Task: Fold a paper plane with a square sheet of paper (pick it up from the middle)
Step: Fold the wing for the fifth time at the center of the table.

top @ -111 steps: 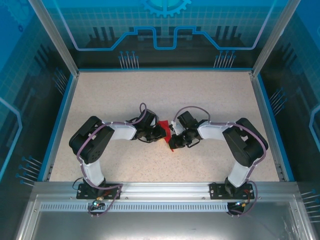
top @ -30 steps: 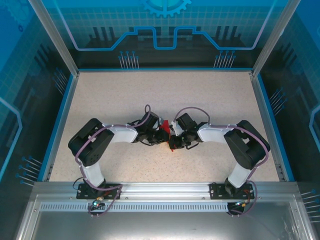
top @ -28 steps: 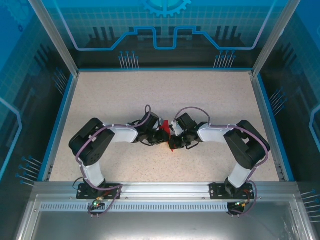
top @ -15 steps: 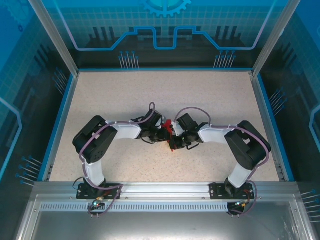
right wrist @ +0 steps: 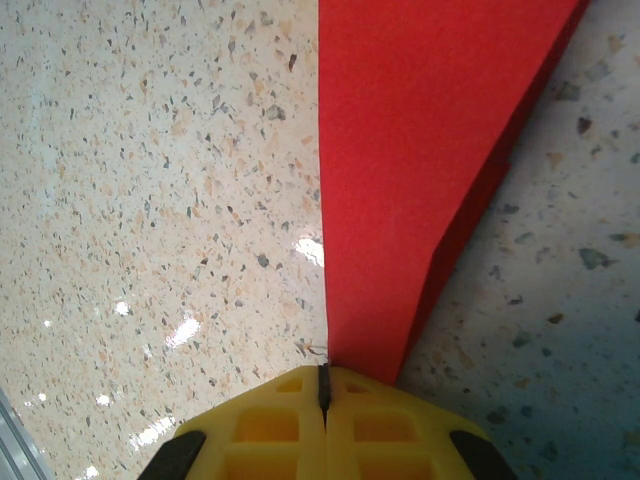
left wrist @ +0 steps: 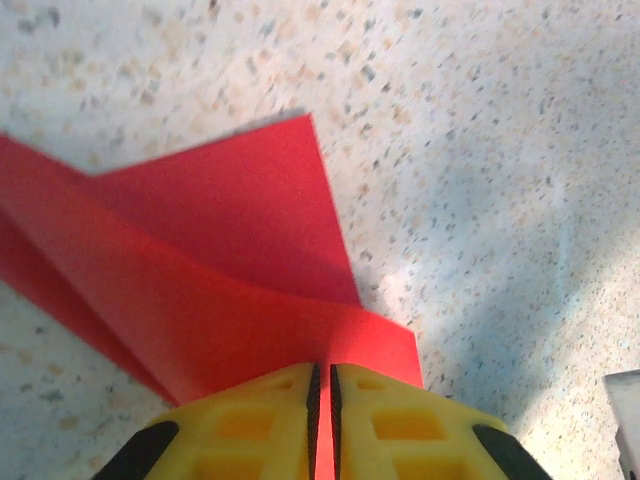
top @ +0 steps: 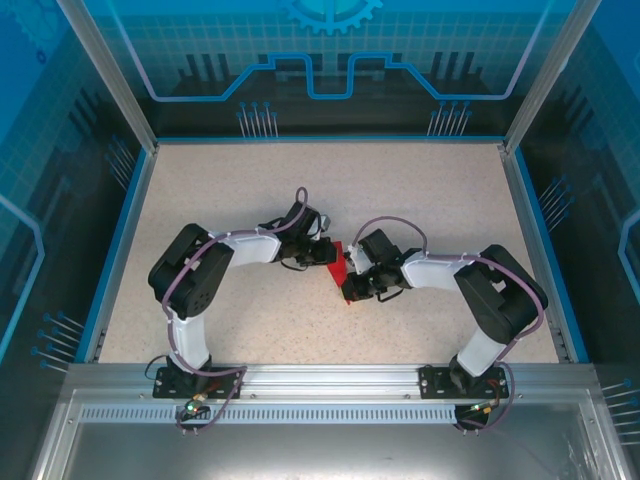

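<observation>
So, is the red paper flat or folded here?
Folded: the paper shows overlapping layers and a crease in the left wrist view.

Paper plane (top: 338,268) on the table (top: 420,190), centre, left gripper (top: 326,256) at its left (right gripper (top: 352,283) opposite)

Light fell evenly from above, so the speckled surface (top: 430,190) looked bright and pale in the top view, with only thin, soft shadows beneath the arms. The blue walls (top: 60,200) around it were dim. From the left wrist, a broad soft shadow greyed the surface's right side, and the folded red paper (left wrist: 230,250) showed darker bands along its creases. The yellow fingers (left wrist: 400,430) of the left hand (left wrist: 322,370) looked slightly soft. From the right wrist, small white glints dotted the surface at lower left, with bluish shade at lower right.
</observation>
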Controlling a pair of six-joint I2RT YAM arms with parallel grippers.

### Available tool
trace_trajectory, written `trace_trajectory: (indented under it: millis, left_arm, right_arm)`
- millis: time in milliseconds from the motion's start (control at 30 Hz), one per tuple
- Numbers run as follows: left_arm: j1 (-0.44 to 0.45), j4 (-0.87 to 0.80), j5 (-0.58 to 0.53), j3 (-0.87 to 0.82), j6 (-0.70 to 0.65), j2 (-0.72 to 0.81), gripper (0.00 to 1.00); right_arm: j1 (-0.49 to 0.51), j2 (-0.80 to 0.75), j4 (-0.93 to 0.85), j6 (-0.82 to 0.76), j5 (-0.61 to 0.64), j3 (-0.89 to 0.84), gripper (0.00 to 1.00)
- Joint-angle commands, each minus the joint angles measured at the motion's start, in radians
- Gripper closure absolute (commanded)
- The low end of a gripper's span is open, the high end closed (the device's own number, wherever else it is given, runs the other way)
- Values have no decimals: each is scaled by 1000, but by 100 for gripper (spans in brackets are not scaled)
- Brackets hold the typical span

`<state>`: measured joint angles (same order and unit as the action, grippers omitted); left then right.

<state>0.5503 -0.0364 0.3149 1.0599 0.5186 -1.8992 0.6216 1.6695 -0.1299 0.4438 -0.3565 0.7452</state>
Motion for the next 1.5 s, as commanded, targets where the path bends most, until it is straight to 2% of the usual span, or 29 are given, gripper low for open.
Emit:
trace_trajectory:
  millis: [0, 500, 967, 1467]
  left_arm:
    - [-9, -21, 21, 25, -73, 6, 86]
    - [-43, 26, 36, 29, -124, -44, 86]
    - [-63, 17, -20, 90, -135, -130, 86]
    - [-174, -28, -111, 173, -119, -180, 86]
  right_arm:
    - [-3, 39, -187, -14, 52, -55, 97]
    - [-5, 47, -191, -12, 45, -53, 97]
    - [-6, 47, -207, -4, 30, -63, 97]
    - [-6, 46, -216, 1, 47, -68, 97]
